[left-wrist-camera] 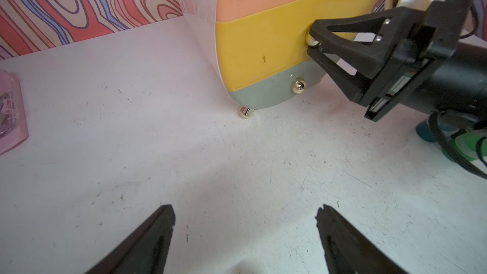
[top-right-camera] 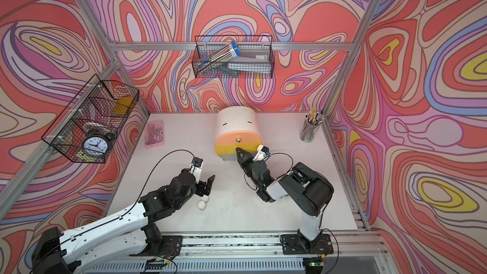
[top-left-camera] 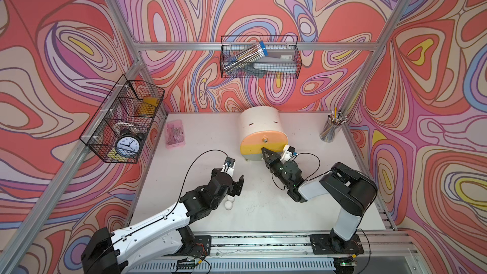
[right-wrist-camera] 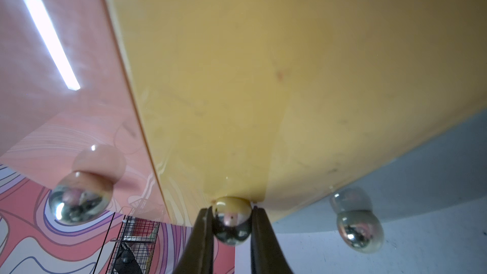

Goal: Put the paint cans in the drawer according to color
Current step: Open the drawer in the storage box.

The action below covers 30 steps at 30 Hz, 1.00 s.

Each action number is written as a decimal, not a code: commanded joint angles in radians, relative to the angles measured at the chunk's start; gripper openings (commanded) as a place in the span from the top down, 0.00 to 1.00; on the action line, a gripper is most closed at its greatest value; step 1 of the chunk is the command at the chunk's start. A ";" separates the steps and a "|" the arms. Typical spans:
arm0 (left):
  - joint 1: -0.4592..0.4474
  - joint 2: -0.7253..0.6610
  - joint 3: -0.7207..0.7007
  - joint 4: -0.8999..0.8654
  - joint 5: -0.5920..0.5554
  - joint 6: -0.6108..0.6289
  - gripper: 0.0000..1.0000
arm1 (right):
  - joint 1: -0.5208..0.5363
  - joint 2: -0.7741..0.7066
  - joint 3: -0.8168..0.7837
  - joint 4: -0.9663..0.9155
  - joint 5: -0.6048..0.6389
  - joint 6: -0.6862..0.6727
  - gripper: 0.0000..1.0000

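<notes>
Your right gripper (right-wrist-camera: 232, 210) has its two fingers clamped on the gold knob (right-wrist-camera: 232, 226) of the yellow drawer front (left-wrist-camera: 263, 40), the middle of three on the drawer chest (top-left-camera: 259, 125). The ball sits between the fingertips, pinched only near their ends.

Your left gripper (left-wrist-camera: 245, 210) hangs with its fingers wide apart, holding nothing, well short of the chest. White paint cans (top-left-camera: 229, 202) lie on the table just behind those left fingers. Green paint cans (left-wrist-camera: 463, 143) sit behind the right fingers, under that arm.

Likely risks:
- The knob is round and glossy, so a pull may slip the fingertips off it.
- Nothing braces the chest, which stands on small feet (left-wrist-camera: 245, 112), so it may slide after the fingers instead of opening.
- A skewed pull could jam the drawer.
</notes>
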State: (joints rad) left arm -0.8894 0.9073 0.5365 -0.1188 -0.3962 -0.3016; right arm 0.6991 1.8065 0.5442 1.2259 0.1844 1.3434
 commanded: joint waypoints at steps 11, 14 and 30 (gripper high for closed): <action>0.003 0.008 -0.010 0.013 -0.018 0.018 0.09 | 0.078 -0.223 -0.137 -0.017 0.094 -0.041 0.88; 0.003 0.002 -0.010 0.010 -0.025 0.015 0.09 | 0.106 -0.284 -0.164 -0.058 0.109 -0.050 0.88; 0.003 0.065 0.146 -0.058 0.053 -0.030 0.10 | 0.163 -0.407 -0.229 -0.264 0.116 -0.100 0.87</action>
State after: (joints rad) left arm -0.8894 0.9298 0.5964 -0.1520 -0.3946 -0.3183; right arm 0.8589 1.3952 0.3138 0.9279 0.2916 1.2778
